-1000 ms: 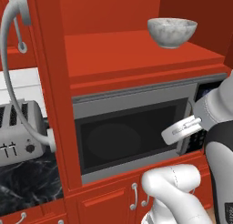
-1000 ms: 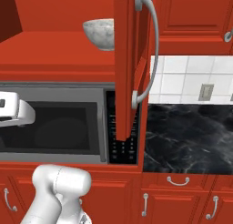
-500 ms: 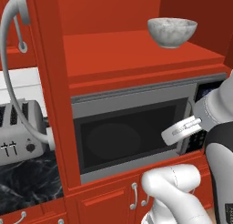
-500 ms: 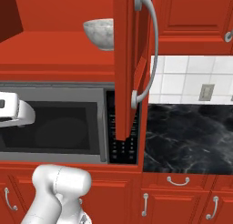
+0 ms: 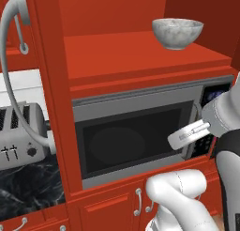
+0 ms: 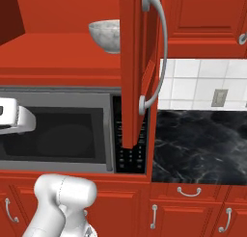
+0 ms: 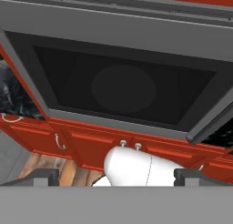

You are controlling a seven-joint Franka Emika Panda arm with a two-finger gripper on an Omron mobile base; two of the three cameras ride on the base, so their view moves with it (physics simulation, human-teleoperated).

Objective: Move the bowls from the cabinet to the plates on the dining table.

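The white marbled bowl [image 5: 177, 33] sits near the right front edge of the open cabinet's [image 5: 140, 56] shelf, above the microwave [image 5: 136, 136]. The gripper [image 7: 116, 176] faces the microwave door with fingertips spread wide, apparently holding nothing.

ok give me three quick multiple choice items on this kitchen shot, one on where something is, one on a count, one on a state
1. Where does the white grey-marbled bowl sit?
A. on the cabinet shelf above the microwave
B. inside the microwave
C. on the toaster

2. How many bowls show in the cabinet?
A. three
B. one
C. two

3. How stands the cabinet door?
A. shut
C. swung open
B. taken off

Key: 1 A, the bowl rests on the red shelf over the microwave. 2 B, a single bowl stands on the shelf. 3 C, the right base view shows the door edge-on, turned out from the cabinet.
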